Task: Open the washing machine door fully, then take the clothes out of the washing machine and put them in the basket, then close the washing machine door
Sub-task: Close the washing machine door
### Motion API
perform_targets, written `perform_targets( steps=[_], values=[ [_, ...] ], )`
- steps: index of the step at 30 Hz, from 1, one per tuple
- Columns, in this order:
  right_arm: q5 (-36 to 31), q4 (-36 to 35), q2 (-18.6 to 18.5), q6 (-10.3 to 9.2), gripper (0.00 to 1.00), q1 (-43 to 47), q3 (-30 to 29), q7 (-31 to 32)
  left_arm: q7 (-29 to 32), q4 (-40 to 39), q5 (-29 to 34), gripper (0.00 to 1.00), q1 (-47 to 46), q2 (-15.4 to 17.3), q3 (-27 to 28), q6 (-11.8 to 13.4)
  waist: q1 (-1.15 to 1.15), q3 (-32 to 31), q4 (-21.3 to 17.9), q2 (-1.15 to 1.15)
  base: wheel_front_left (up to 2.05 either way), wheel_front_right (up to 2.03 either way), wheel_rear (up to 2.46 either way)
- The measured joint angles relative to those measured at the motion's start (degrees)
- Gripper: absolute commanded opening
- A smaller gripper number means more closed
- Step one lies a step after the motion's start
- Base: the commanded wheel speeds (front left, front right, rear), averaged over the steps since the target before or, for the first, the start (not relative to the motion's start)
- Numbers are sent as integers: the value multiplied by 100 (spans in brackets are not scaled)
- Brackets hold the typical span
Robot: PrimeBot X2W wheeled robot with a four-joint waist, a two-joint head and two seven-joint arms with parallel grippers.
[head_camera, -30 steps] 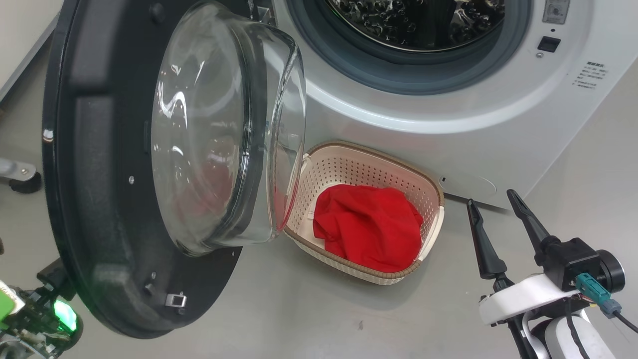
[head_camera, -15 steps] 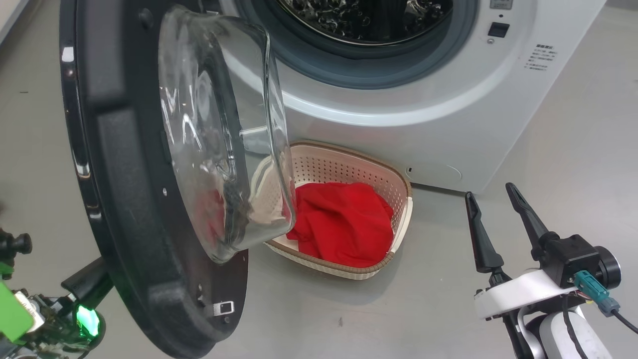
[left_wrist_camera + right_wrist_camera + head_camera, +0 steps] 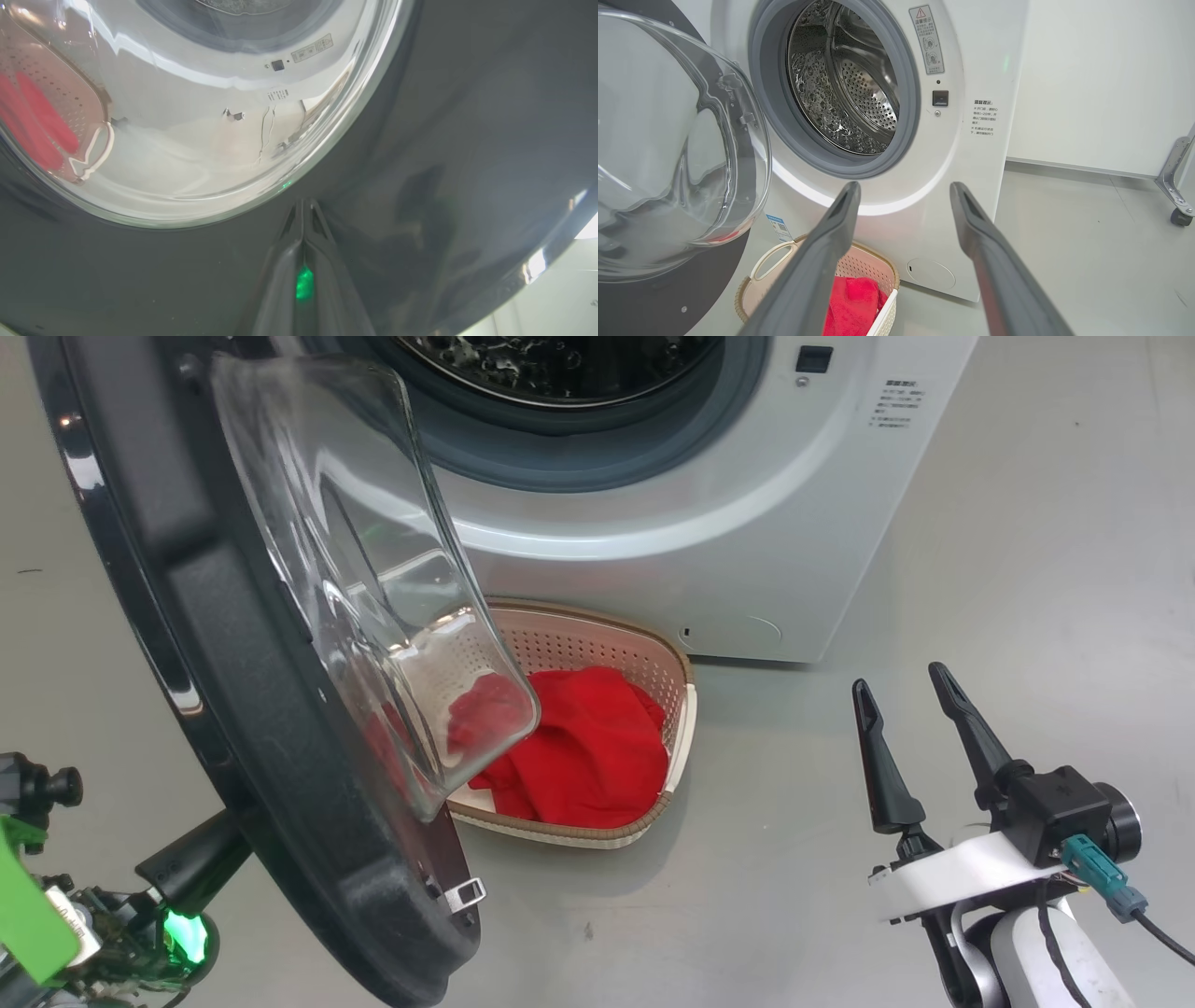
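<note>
The washing machine door (image 3: 215, 644) stands ajar at the left, its black rim and glass bowl (image 3: 355, 569) overlapping the basket. My left gripper (image 3: 303, 203) is shut, its tips pressed on the door's glossy outer face just below the window; its dark fingers (image 3: 191, 868) poke out behind the rim. The white washing machine (image 3: 653, 523) has a bare steel drum (image 3: 850, 93). Red clothes (image 3: 579, 756) lie in the cream basket (image 3: 681, 719) on the floor before it. My right gripper (image 3: 898, 678) hangs open and holds nothing, to the right of the basket.
Grey floor stretches to the right of the machine. A metal frame leg on a caster (image 3: 1178, 196) stands by the white wall at the far right. The door's latch hook (image 3: 464, 893) juts out at the rim's lower edge.
The head camera has turned, shifting the whole picture left. The door has swung further over the basket towards the machine, my shut left gripper following behind it. The right gripper stays open.
</note>
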Motion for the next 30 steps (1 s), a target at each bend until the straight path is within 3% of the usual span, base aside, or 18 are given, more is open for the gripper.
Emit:
perform_targets(
  steps=[14,30],
  values=[
    [5,136,88,127,100,-242,154,-152,-168,111,96,0,-134,-182,-82,5,0,171,-801,0,0,0,0],
    [134,269,226,133,100,-469,244,-270,-605,241,269,0,-830,-391,-99,136,0,447,-1708,0,0,0,0]
  ],
)
